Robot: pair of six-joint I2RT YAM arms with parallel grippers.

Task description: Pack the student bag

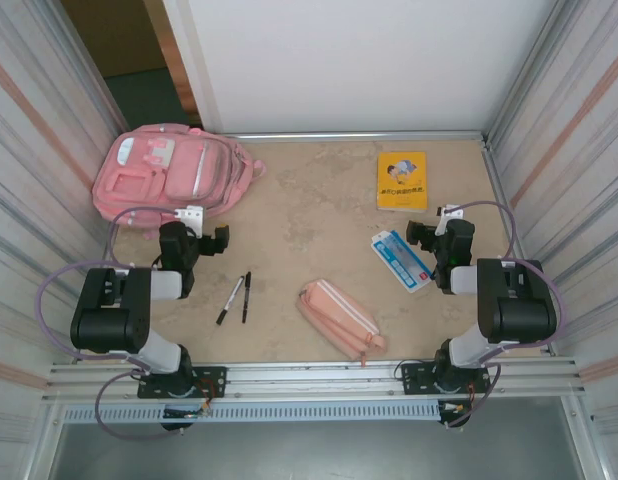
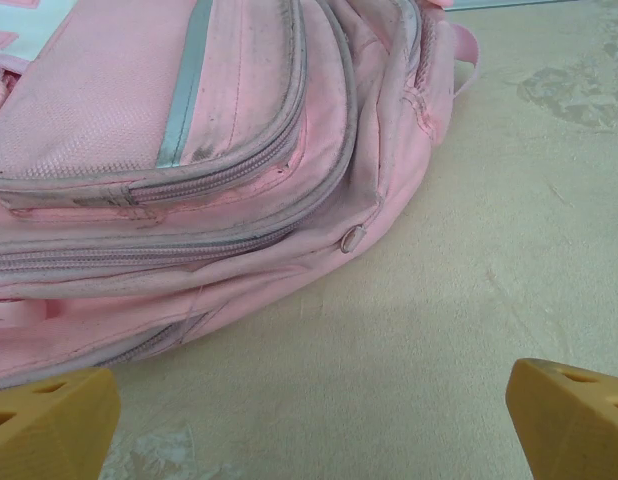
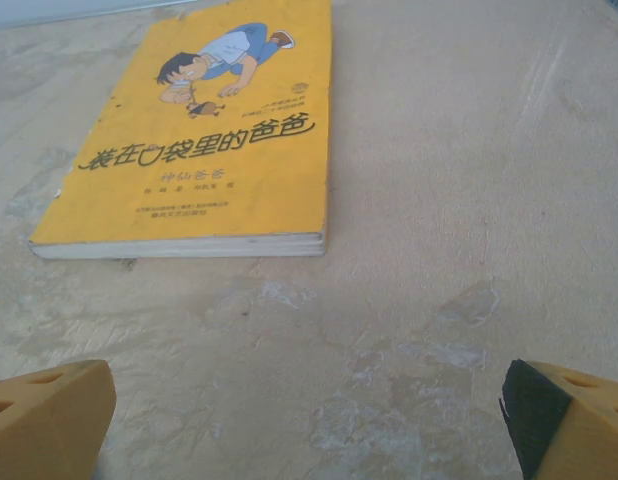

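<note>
The beige, marbled surface is walled in by ribbed panels on the left and right. The student bag lies flat in the far left corner, front pockets facing up; in the left wrist view its pink fabric and grey zip lines take up the upper left. The left tool sits just beside the bag's near edge without touching it. Its yellow fingertips are spread wide, with bare surface between them. The right tool is also spread wide and empty, its fingertips pointing at a yellow book that lies flat near the far right corner, apart from the tool. A pink pencil case lies at an angle near the middle of the near edge. A blue-and-white pack lies flat just left of the right arm. A black-and-white pen and a black pen lie side by side between the left arm and the pencil case.
</note>
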